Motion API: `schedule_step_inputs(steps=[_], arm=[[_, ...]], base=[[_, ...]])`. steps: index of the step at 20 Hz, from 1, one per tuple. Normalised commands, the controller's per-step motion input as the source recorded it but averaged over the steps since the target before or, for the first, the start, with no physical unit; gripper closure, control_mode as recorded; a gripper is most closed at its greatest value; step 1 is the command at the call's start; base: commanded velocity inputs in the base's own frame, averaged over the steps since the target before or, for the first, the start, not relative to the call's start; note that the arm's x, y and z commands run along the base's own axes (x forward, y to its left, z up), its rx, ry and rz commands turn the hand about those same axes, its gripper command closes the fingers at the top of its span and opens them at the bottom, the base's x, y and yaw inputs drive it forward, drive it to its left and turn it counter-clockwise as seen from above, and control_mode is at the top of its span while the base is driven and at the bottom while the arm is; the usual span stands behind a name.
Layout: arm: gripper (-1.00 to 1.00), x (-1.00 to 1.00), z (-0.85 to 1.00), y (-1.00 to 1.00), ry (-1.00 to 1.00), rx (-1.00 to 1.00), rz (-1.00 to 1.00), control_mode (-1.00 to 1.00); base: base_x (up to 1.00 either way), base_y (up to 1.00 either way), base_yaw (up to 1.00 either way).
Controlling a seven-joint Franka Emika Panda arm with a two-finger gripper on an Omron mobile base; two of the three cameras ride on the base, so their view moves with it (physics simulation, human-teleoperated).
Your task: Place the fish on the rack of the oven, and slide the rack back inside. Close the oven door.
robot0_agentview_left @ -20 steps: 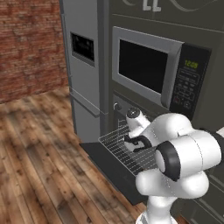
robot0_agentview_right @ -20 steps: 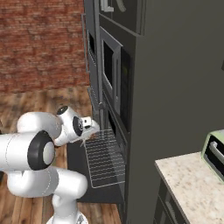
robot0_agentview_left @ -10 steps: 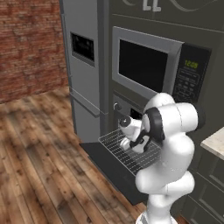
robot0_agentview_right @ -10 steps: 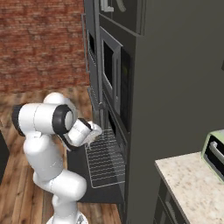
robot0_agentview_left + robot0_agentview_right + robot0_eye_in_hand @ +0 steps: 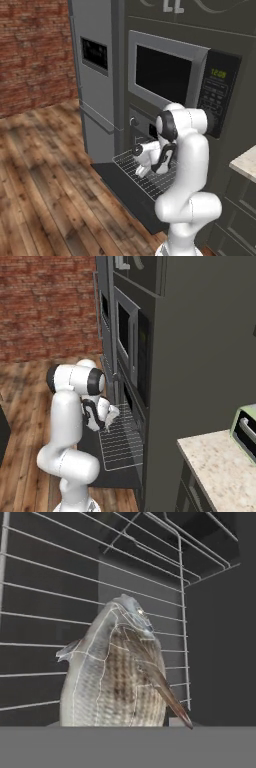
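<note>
The fish (image 5: 117,677), silver-grey with brownish scales, is close up in the hand view and rises from between the hidden fingertips. My gripper (image 5: 141,168) is shut on it and holds it just above the rack (image 5: 156,183). That silver wire grid is pulled out over the oven door (image 5: 119,188), which lies open and flat. Whether the fish touches the rack (image 5: 50,612) I cannot tell. The oven (image 5: 138,120), with its knob strip, sits below the microwave. From the right side, the gripper (image 5: 111,415) hangs over the rack's (image 5: 120,447) far-left part.
A silver-framed microwave (image 5: 165,75) sits above the oven and a grey fridge (image 5: 95,75) stands to its left. A stone counter (image 5: 220,466) carries a pale-green toaster oven (image 5: 245,428) at the right. Wooden floor (image 5: 45,175) lies open to the left.
The arm has straightened up, with its elbow rising. The hand has dropped down and forward with the fish, closer to the pulled-out rack.
</note>
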Motion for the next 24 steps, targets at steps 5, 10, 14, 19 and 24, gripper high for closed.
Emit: schedule_step_inputs(steps=[5,10,14,19,24], arm=[[1.00,0.65,-0.42,0.00,0.14,-0.01,0.02,-1.00],[1.00,0.78,-0.39,0.00,0.23,0.00,0.01,-1.00],[1.00,0.74,-0.39,0.00,0.16,0.00,0.01,-1.00],[1.00,0.61,-0.31,-0.02,0.06,0.00,0.00,-1.00],[1.00,0.56,-0.43,-0.09,0.09,0.00,0.00,-1.00]], base=[[0.00,0.00,0.00],[0.00,0.00,0.00],[0.00,0.00,0.00],[0.00,0.00,0.00],[0.00,0.00,0.00]])
